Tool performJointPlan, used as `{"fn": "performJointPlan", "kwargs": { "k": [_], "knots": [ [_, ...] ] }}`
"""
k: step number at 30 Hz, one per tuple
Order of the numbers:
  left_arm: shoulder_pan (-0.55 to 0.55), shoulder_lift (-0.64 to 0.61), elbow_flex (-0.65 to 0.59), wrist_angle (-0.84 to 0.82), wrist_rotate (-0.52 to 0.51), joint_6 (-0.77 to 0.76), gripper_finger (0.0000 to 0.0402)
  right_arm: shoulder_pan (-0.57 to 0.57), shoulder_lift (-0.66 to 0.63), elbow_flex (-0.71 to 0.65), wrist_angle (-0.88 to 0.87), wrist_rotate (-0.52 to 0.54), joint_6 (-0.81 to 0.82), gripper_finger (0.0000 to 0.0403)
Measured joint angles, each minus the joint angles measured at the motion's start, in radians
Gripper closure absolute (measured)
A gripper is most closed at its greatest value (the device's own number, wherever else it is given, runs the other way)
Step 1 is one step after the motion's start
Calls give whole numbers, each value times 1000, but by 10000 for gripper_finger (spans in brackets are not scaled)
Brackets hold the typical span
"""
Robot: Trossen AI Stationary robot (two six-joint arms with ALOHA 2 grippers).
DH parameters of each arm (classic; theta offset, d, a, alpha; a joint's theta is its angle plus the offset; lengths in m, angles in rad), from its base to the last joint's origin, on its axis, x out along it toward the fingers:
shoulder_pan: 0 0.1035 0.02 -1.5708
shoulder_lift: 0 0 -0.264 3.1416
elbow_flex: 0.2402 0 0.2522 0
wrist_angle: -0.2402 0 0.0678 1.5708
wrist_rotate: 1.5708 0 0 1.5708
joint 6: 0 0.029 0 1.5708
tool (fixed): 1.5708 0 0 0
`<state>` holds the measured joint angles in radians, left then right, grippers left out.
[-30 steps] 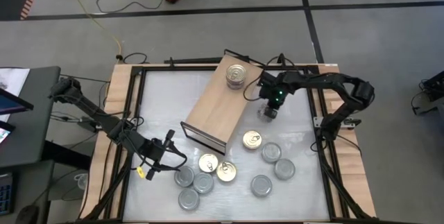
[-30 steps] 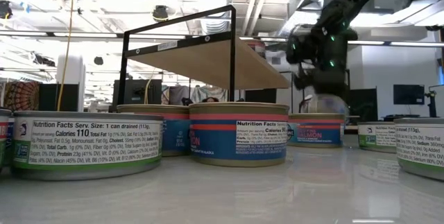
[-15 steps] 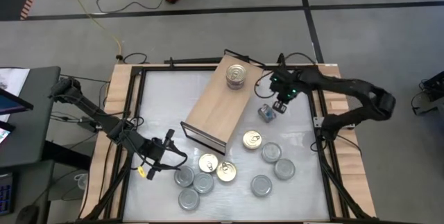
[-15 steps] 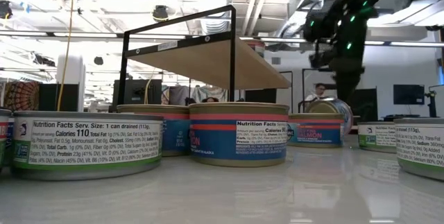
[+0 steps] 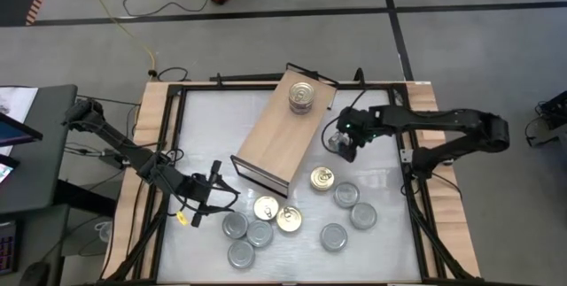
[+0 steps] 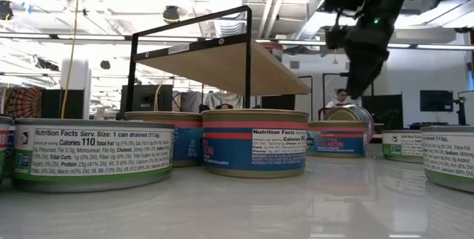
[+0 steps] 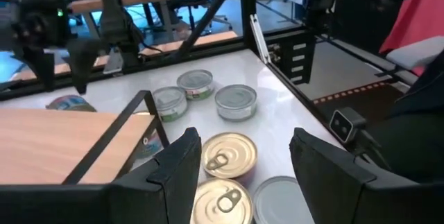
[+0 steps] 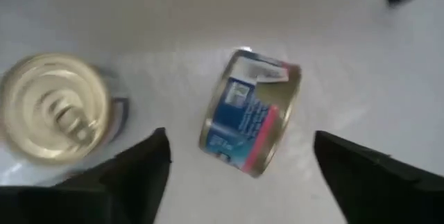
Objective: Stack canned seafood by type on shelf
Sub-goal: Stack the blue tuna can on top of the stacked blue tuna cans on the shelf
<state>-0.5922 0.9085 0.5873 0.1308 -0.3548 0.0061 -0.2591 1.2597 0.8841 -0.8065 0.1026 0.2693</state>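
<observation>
The shelf (image 5: 276, 135) lies slantwise mid-table, its wooden top bearing a short stack of cans (image 5: 302, 97) near the far end. To the right of the shelf a blue-and-pink can (image 8: 251, 116) rests on its curved side wall on the table. My right gripper (image 5: 345, 144) hangs open above it, pointing steeply down, clear of it. More canned seafood, gold lids (image 5: 322, 178) and silver lids (image 5: 345, 194), lies flat on the near half of the table. My left gripper (image 5: 225, 189) hovers open near the shelf's near end, above the near-left cans (image 7: 222, 158).
The tipped can (image 6: 348, 113) lies beside a gold-lidded can (image 8: 55, 106). Several cans (image 5: 259, 233) cluster at the near edge. A black frame (image 5: 409, 158) rims the table. Bare table surface (image 5: 208, 131) shows left of the shelf.
My right gripper has let go of the blue-and-pink can, opened and risen, swinging a little toward the far right and back. The can has dropped to the table right of the shelf and lies on its side wall. My left arm has kept still.
</observation>
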Motion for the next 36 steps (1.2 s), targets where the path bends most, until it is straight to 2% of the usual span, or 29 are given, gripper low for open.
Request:
{"fn": "performJointPlan", "kwargs": {
  "k": [4,11,18,23,29,36],
  "knots": [
    [0,0,0,-8,2,-16,191,12,41,0,6,84,89,17],
    [0,0,0,-18,11,-30,191,66,90,0,79,93,106,39],
    [0,0,0,-35,11,-37,191,118,181,0,39,230,134,56],
    [0,0,0,-46,11,-45,191,149,186,0,49,241,134,98],
    [0,0,0,-46,12,-45,191,155,184,-11,38,242,127,179],
    [-5,0,0,-45,9,-40,191,194,165,-21,4,250,116,183]
  ]
}}
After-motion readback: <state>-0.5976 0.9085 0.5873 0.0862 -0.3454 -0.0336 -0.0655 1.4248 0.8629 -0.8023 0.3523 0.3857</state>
